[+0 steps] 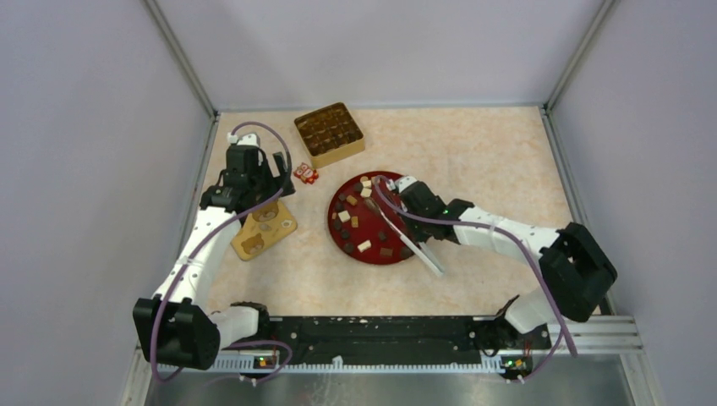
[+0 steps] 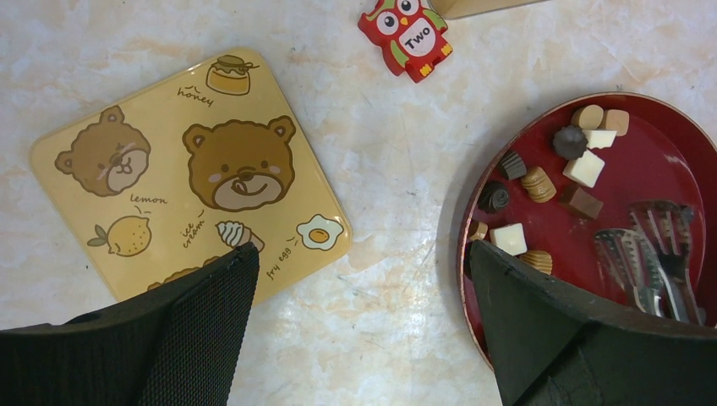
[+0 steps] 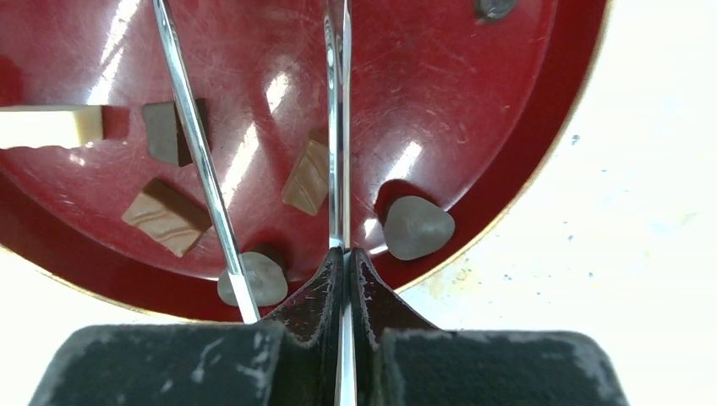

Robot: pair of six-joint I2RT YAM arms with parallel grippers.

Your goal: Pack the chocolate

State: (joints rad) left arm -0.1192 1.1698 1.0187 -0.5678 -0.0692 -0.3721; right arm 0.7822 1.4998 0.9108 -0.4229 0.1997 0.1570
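The right gripper is clamped shut on one arm of the tongs, right at the rim of the red plate. The held arm runs straight ahead from its fingertips over the plate. The free arm splays off to the left, outside the grip.

All the chocolate that can be made out lies loose on that plate. Just right of the fingertips sits a grey-brown lump, close to the rim. Just left of them a second lump lies under the free arm. Ahead and slightly left, a tan marbled piece lies against the held arm. Further left are a dark brown block crossed by the free arm, a tan striped bar and, farthest out, a white block. The serrated tong heads are further in over the plate (the left wrist view shows them best), beside a cluster of dark, tan and white pieces.

The left gripper hangs with its jaws spread wide over the tabletop. To its left the bear-printed lid lies flat, one corner passing under the left finger. To its right the plate's rim passes under the right finger. Ahead of it sits a red owl marked "Two".

Beyond the owl stands a gold box divided into a grid of cells, apart from the plate. The cells look dark, and I cannot tell whether they hold any pieces.
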